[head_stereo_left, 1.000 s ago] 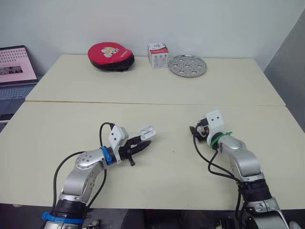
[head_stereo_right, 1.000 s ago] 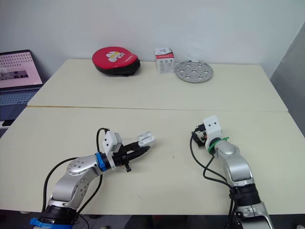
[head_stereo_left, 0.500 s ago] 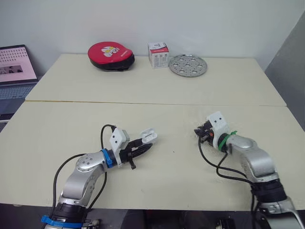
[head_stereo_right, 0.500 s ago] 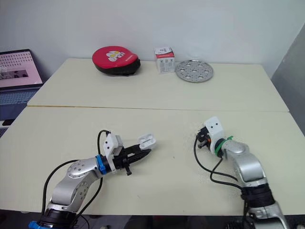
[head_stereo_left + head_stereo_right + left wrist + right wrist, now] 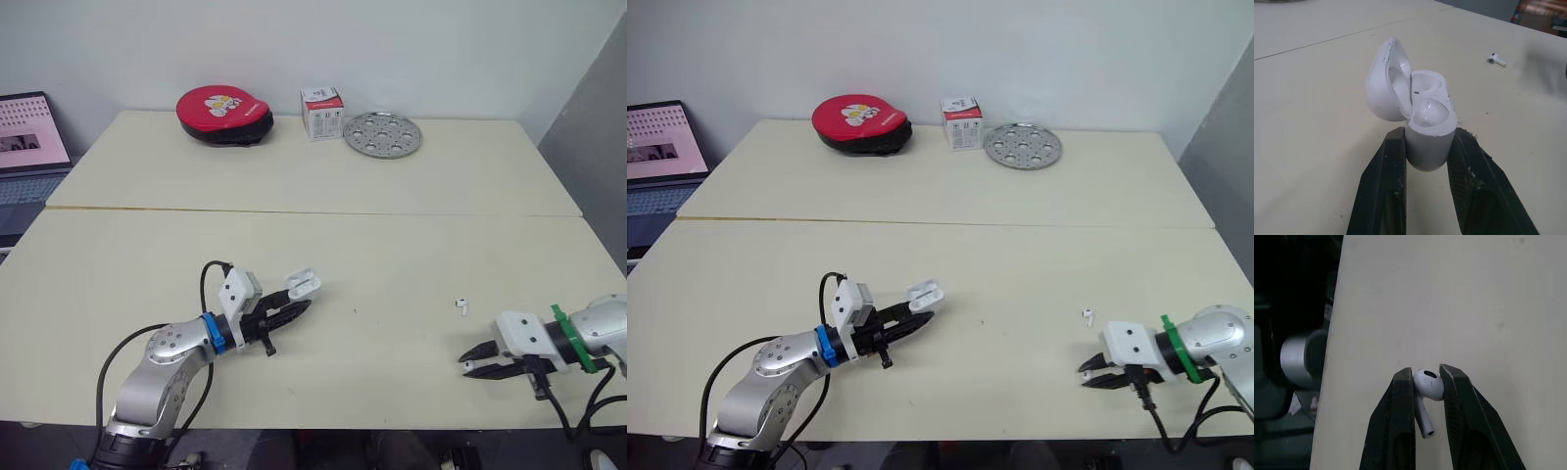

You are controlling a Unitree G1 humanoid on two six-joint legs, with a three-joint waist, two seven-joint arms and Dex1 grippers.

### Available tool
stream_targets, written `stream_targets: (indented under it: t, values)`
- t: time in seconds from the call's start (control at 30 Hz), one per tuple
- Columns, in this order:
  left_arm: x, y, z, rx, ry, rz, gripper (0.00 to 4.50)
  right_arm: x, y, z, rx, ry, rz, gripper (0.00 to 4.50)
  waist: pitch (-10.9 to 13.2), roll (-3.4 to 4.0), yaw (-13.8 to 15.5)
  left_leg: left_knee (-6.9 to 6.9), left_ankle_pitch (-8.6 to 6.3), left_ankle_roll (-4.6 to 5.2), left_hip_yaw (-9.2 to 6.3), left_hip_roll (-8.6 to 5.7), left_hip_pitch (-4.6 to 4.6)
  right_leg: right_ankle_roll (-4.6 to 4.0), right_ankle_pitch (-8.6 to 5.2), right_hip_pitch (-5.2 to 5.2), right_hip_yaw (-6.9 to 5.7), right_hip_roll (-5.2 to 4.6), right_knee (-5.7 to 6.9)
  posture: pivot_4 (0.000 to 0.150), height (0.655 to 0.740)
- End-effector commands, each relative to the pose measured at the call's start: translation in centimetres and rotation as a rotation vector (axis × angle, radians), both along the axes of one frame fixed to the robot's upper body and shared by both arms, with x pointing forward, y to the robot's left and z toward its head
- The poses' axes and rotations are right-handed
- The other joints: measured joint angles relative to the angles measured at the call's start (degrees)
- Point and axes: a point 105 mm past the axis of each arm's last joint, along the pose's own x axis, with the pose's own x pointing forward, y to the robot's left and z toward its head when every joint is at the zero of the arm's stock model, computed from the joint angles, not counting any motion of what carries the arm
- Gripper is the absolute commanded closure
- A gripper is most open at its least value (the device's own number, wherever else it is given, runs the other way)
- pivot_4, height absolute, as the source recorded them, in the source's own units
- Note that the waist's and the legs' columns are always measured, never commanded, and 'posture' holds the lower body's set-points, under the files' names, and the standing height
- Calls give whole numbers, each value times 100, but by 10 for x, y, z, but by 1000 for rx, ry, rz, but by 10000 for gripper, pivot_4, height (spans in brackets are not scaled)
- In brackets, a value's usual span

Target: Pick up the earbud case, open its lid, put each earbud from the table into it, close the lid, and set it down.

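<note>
The white earbud case [image 5: 1425,132] has its lid tipped open, and both wells look empty. My left gripper [image 5: 1430,136] is shut on the case's base, holding it just above the table left of centre [image 5: 302,286]. One white earbud [image 5: 459,306] lies loose on the table at the right, also seen beyond the case as an earbud [image 5: 1496,59] in the left wrist view. My right gripper [image 5: 471,365] hovers at the table's front right edge, shut on a second earbud [image 5: 1427,387] held by its head with the stem pointing back along the fingers.
Along the far edge sit a red round pouch [image 5: 224,113], a small white box [image 5: 321,113] and a perforated metal plate [image 5: 382,134]. A laptop [image 5: 29,147] stands off the table's left. The table's front edge [image 5: 1327,382] runs right beside my right gripper.
My right arm has swung from the table's middle right back to the front right edge, carrying an earbud. A loose earbud now shows where it was. The left gripper stays put.
</note>
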Motion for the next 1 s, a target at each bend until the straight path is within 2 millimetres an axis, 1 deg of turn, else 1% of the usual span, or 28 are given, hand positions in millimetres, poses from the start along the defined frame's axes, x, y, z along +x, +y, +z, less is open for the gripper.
stream_targets:
  t: [0.03,0.2,0.3,0.47,0.53,0.57,0.7,0.8,0.87,0.9,1.0]
  values:
    - [-4,-3,12,-8,-41,-14,37043,6,-9,1,-32,-23,40,40851,1,-1,1,-1,0,0,0,-1,-2,0,0,-1,0,0,0,1500,7400]
    - [-4,-3,13,-5,-38,-15,37043,14,-14,-6,-42,12,1,40851,4,-4,19,-1,0,0,-5,0,-4,-1,0,-1,-4,-2,1,1500,7400]
    - [-5,-4,13,-5,-36,-15,37043,14,-17,-11,-63,35,2,40851,5,-2,19,0,0,-1,-4,-2,-4,-1,1,-2,-2,-5,4,1500,7400]
    - [-5,-7,12,-6,-32,-18,37043,18,-19,-16,-80,14,11,23831,5,-4,14,3,0,-1,-5,-1,1,-1,1,5,-4,-4,4,1500,7400]
    - [-5,-8,11,-7,-29,-21,37043,21,-18,-14,-80,-15,29,16729,5,-4,8,4,0,-1,-2,-1,4,-2,1,6,-1,-4,5,1500,7400]
    - [-5,-8,11,-7,-28,-22,37043,22,-17,-11,-71,-34,38,14310,5,-4,8,4,0,-1,-1,-1,5,-2,1,6,-1,-4,6,1500,7400]
    - [-5,-11,10,-12,-20,-31,37043,23,-16,11,-54,-82,40,14185,5,-3,11,5,0,-1,-2,-1,3,-2,1,5,-1,-4,9,1500,7400]
    - [-3,-12,8,-15,-16,-36,37043,15,-16,30,-60,-95,3,14185,11,10,32,4,0,-1,-5,-3,-3,-2,1,-1,-2,-6,10,1500,7400]
    - [-2,-12,8,-17,-15,-36,37043,5,-10,44,-62,-88,-34,14185,11,11,51,2,0,-1,-10,-1,-5,-1,1,-1,-8,-4,10,1500,7400]
    - [-2,-13,8,-18,-15,-37,37043,0,-8,48,-64,-85,-47,14185,11,11,56,1,1,-1,-13,-1,-7,-1,1,-2,-11,-4,10,1500,7400]
    - [-2,-14,7,-20,-14,-38,37043,-2,-7,51,-176,-158,-132,14185,11,8,47,1,1,-1,-17,1,-5,-1,0,3,-14,-1,11,1500,7400]
